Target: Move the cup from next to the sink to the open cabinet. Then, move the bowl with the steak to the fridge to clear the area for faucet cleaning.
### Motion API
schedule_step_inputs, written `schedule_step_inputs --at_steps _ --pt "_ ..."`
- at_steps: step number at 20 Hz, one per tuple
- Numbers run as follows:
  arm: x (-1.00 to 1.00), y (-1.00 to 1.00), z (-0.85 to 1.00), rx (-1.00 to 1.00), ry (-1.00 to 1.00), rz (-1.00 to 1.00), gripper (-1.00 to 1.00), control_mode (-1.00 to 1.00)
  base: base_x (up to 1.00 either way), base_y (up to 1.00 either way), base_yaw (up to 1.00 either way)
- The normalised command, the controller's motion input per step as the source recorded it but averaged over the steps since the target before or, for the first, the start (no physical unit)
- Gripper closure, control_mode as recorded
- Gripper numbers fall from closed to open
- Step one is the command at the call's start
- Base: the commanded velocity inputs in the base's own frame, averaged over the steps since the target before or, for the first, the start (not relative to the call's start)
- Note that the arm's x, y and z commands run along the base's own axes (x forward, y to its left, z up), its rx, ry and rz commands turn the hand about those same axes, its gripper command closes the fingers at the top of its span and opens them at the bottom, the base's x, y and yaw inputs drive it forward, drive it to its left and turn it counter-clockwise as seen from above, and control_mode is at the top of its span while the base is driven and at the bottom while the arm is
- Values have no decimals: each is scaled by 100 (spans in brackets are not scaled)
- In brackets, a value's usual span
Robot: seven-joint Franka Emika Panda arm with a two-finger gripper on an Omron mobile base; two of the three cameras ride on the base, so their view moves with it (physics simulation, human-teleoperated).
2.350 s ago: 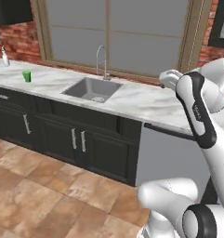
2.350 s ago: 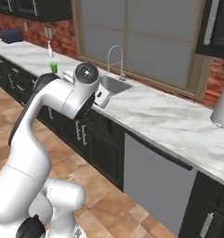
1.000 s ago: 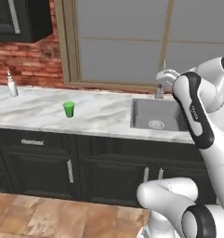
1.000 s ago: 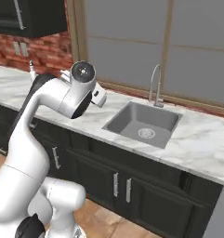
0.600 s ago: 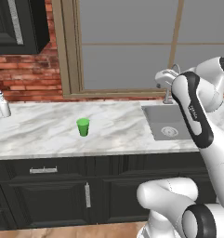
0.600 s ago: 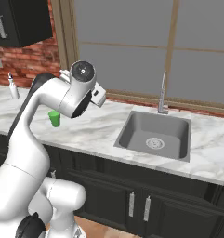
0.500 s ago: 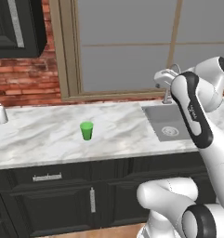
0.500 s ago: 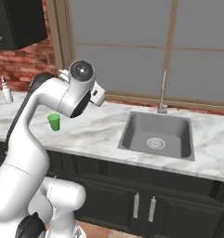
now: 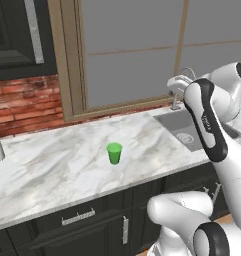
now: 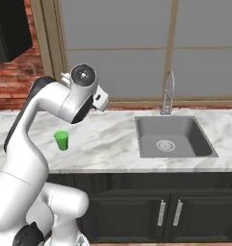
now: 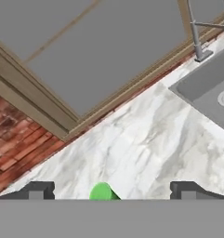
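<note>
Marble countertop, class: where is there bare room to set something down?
The white marble countertop lies bare between the small green tumbler and the grey metal sink, and also in front of the tumbler toward the counter edge. The tightest spot is around the silver gooseneck faucet behind the basin.

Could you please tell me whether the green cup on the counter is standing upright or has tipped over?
Upright. The cup stands on its narrow base on the marble counter, wider rim up, left of the sink; nothing touches it.

white marble countertop (image 9: pixel 67 170) carries the green cup (image 9: pixel 114 153), upright.
</note>
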Motion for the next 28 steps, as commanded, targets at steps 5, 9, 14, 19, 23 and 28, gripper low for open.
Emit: schedule_step_inputs --at_steps 5,9,14,19,23,28 --pt "0 0 0 0 0 0 -100 100 47 1 -2" --pt "22 -6 -15 5 19 0 -100 -100 25 0 0" --pt "36 -5 -58 15 70 1 -100 -100 0 0 0" --pt "7 10 -59 14 45 0 -100 -100 0 0 0" --pt "-14 27 -59 20 21 0 -100 -100 0 0 0" --pt "-17 52 -51 18 17 -3 -100 -100 0 0 0"
